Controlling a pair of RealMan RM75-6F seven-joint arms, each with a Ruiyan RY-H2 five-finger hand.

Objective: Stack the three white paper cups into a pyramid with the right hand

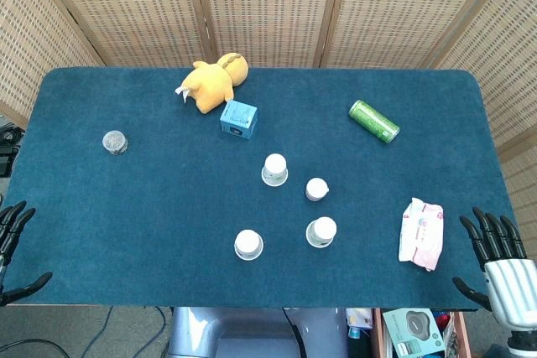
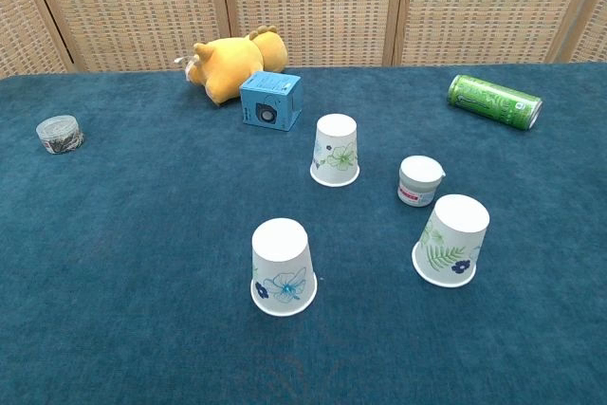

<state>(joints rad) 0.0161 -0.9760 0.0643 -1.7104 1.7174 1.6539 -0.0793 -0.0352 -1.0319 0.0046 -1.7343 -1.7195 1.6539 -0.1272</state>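
so far the three white paper cups all stand upside down and apart on the blue table [image 2: 114,263]: the near-left cup [image 2: 283,267] with a blue flower, the near-right cup [image 2: 451,240] with a green fern print, and the far cup [image 2: 336,150] further back between them. none touches another — nothing is stacked. just beside the near-right cup, on its far side, stands a small white jar [image 2: 418,181] with a red-edged label. behind the far cup sits a blue box [image 2: 269,101], and against it lies a yellow plush toy [image 2: 230,64]. a green can [image 2: 494,101] lies on its side at the far right, a small clear round container [image 2: 59,134] stands far left, and a pink wipes pack [image 1: 420,233] lies near the right edge. the right hand [image 1: 497,251] hovers at the table's near right corner, fingers spread and holding nothing; the left hand [image 1: 13,241] hovers at the near left corner, fingers likewise apart and empty.
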